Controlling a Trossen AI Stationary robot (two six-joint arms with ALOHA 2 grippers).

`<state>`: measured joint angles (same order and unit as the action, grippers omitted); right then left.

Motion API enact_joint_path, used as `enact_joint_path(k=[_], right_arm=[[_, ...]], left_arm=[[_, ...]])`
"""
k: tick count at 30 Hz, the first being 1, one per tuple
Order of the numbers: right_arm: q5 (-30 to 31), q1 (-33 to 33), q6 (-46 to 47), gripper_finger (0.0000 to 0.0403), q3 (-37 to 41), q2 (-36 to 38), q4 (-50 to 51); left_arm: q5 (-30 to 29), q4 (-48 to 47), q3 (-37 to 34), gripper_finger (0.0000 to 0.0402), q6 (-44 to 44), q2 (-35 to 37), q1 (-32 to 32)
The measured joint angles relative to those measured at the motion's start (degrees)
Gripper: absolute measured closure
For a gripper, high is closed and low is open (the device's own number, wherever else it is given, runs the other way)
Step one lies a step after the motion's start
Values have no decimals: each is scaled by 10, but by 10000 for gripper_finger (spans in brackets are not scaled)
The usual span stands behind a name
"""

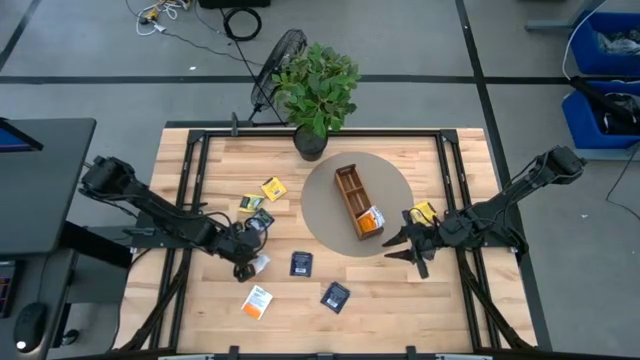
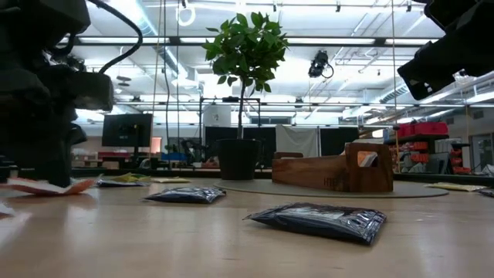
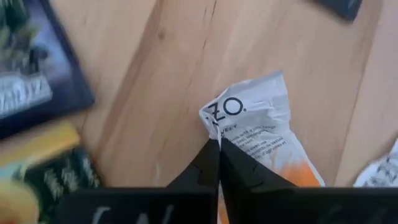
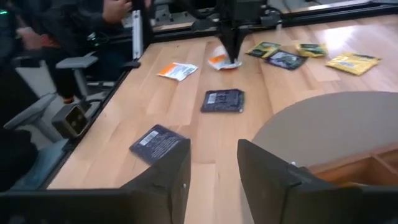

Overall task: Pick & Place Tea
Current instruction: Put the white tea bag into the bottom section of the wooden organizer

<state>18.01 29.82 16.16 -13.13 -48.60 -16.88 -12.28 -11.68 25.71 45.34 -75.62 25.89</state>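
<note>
Tray (image 1: 355, 200) lies on the round mat (image 1: 330, 225), one orange sachet (image 1: 371, 222) inside its near end. Right gripper (image 1: 408, 245) hovers just right of the tray, fingers spread, holding nothing. Left gripper (image 1: 250, 262), well left of the tray, pinches an orange-and-white sachet (image 3: 261, 137) on the table (image 1: 200, 300). Navy sachets (image 1: 301, 263) lie between it and the tray.

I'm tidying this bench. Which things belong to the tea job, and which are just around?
Job: orange-and-white sachet pinched by the left end effector; navy sachets; yellow sachet; wooden tray.
Around: potted plant; round mat.
</note>
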Motion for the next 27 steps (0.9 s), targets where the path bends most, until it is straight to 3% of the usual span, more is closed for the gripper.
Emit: enact_joint_path(k=[7, 17, 23, 27], right_arm=[[74, -1, 48, 262, 0, 0, -10], [49, -42, 109, 262, 0, -8, -32], [1, -87, 134, 262, -11, -30, -72], [38, -104, 133, 262, -38, -58, -72]], left_arm=[[-50, 92, 0, 398, -70, 1, -11], [-100, 253, 1, 398, -216, 1, -48], [-125, 342, 1, 399, -295, 2, -81], [-142, 357, 2, 399, -306, 2, -98]])
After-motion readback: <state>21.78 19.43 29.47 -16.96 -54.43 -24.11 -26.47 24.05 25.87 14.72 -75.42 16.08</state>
